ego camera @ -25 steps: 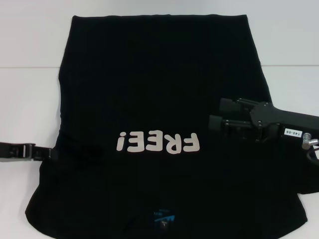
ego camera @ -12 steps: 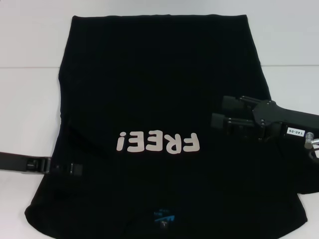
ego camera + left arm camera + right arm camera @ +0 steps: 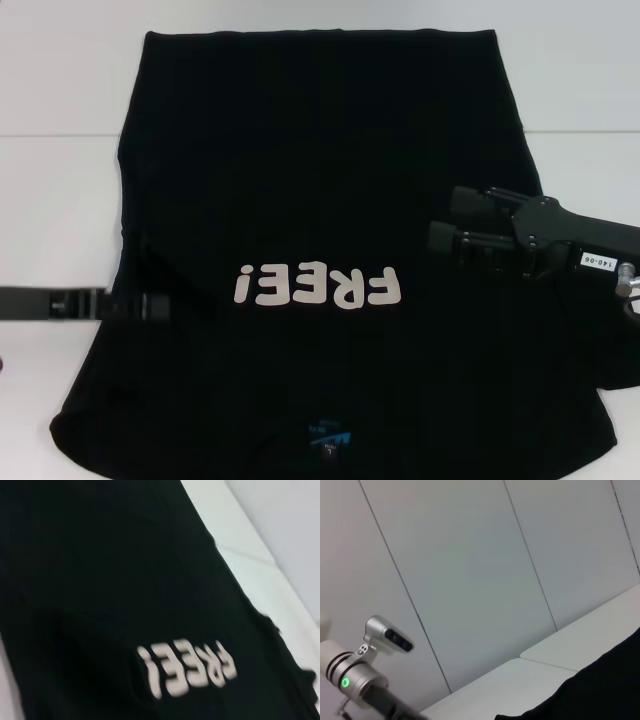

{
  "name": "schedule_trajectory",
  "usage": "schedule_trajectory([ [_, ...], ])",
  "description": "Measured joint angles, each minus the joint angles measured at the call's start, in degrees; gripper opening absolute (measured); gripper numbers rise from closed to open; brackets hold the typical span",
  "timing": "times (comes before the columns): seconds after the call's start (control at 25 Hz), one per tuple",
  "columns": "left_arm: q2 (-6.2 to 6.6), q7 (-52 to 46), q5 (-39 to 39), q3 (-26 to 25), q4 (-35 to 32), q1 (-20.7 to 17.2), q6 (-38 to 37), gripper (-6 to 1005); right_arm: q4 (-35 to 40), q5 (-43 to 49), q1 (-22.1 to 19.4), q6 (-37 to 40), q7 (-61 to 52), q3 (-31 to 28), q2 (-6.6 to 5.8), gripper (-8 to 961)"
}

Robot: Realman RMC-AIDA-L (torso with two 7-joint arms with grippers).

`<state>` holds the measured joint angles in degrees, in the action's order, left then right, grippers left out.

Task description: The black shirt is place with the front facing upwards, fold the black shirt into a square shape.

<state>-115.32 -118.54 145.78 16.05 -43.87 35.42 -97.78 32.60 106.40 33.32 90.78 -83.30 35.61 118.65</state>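
Note:
The black shirt lies spread over the white table, front up. Its pale "FREE!" print reads upside down, and the blue neck label sits at the near edge. My left gripper reaches in low from the left and lies over the shirt's left edge, where a fold runs diagonally. My right gripper hovers above the right side of the shirt, open, with nothing between its fingers. In the left wrist view the shirt and its print fill most of the picture.
Bare white table shows on both sides of the shirt and at the far edge. The right wrist view shows a panelled wall, a corner of the shirt and a silver arm joint with a green light.
My left gripper has slid rightward from the bare table onto the shirt's left edge, and the fold there has grown. The right gripper drifted slightly right and up.

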Motion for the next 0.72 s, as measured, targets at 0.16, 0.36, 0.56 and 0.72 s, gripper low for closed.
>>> schedule_trajectory([
  [0.16,-0.77,0.81,-1.63,0.51,0.96,0.11,7.1,479,0.0,-0.09,-0.05,0.3,0.0,-0.02,0.05,914],
  [0.36,-2.89,2.34,-1.76,3.86,1.44,0.89,15.95,480,-0.66,-0.48,-0.17,0.53,0.0,-0.02,0.0,914],
  [0.56,-3.07,5.25,-2.86,5.82,5.78,2.21,23.99,481,-0.75,-0.5,-0.3,0.58,-0.01,0.0,0.0,915],
  [0.72,-2.85,7.73,-6.2,5.73,7.42,2.73,25.67,482,-0.79,-0.52,-0.74,0.65,0.01,0.06,0.09,915],
])
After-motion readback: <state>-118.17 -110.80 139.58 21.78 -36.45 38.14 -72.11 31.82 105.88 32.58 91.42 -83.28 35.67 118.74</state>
